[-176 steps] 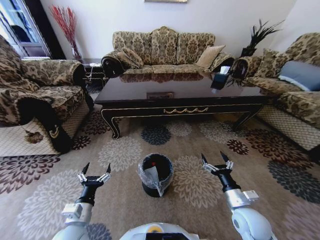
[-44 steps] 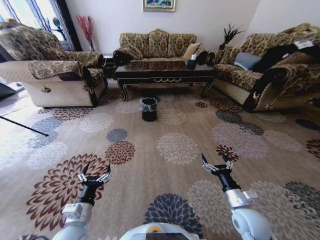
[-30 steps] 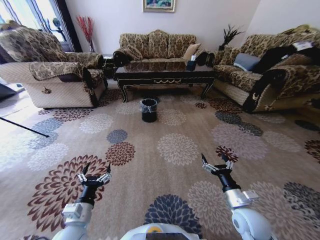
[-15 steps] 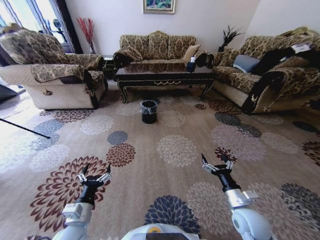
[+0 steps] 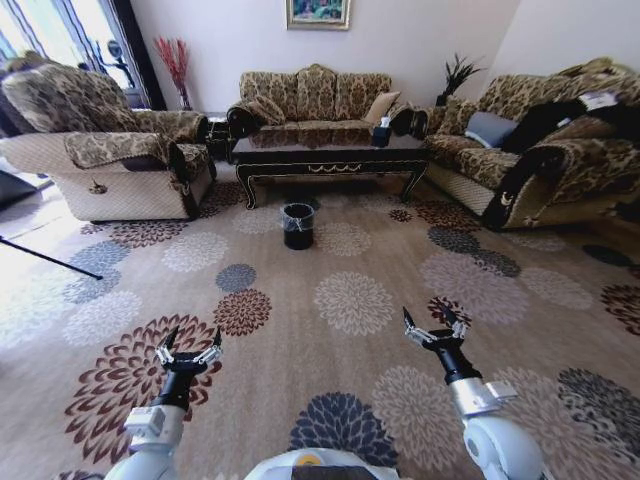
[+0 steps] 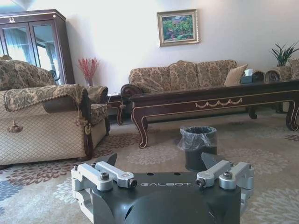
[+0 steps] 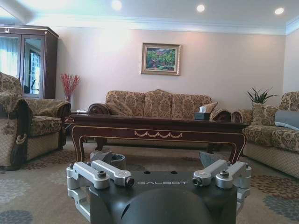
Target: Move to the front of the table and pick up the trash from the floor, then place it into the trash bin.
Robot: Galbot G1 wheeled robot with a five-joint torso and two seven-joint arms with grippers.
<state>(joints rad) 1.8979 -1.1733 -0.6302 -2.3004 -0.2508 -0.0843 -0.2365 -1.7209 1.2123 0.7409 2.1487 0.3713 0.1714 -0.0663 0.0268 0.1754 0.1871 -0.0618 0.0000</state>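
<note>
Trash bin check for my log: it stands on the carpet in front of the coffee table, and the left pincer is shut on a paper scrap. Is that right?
Not quite. The trash bin does stand on the carpet in front of the table, but the left pincer is open and holds nothing, as the head view shows. The right pincer is open and holds nothing too.

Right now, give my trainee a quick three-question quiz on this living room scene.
1. True or false: the trash bin stands on the carpet in front of the coffee table.
2. What lines the bin? A) white paper B) clear plastic bag C) nothing
3. Fill in: both the left gripper and the right gripper have their fingers ____ and hold nothing.

Key: 1 true; 2 B; 3 open.
</note>
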